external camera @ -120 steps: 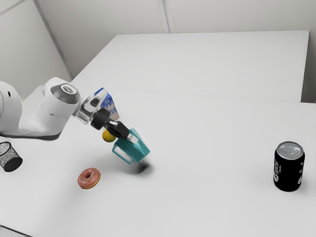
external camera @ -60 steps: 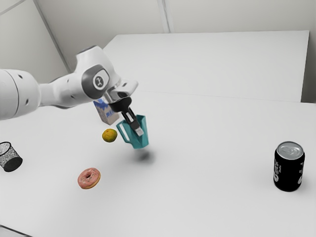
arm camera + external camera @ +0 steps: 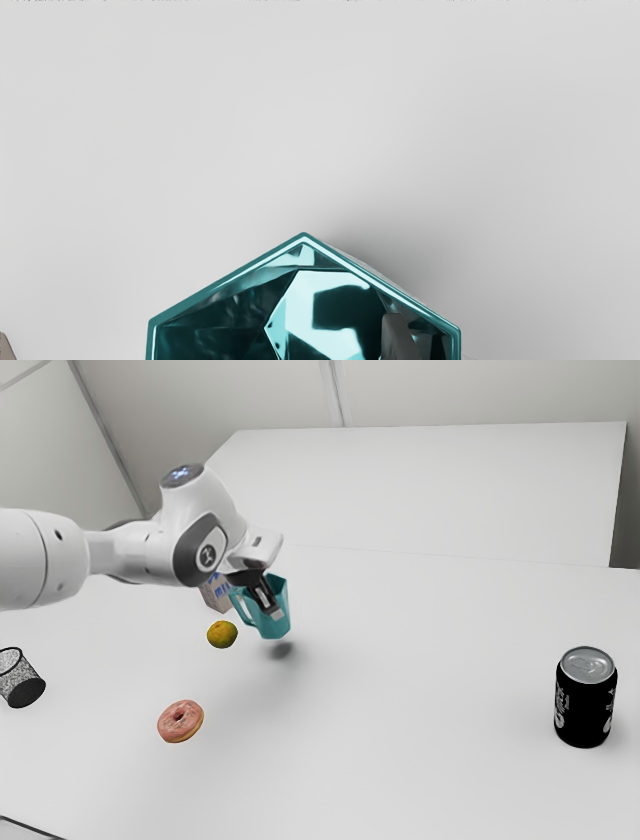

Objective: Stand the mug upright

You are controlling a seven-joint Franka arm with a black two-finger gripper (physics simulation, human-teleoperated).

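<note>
into the teal mug [image 3: 300, 310] a view is given, its angular rim outlined against the pale tabletop [image 3: 250, 125].

A white table [image 3: 430, 760] carries a black soda can [image 3: 585, 705], upright, toward the exterior view's right. Well apart from it, toward the exterior view's left, are a pink-glazed donut [image 3: 169, 727], an orange fruit [image 3: 222, 635] near a partly hidden carton [image 3: 217, 598], and a mesh cup [image 3: 17, 678].

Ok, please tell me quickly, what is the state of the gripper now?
Gripper: closed on the mug, holding it above the table.
</note>
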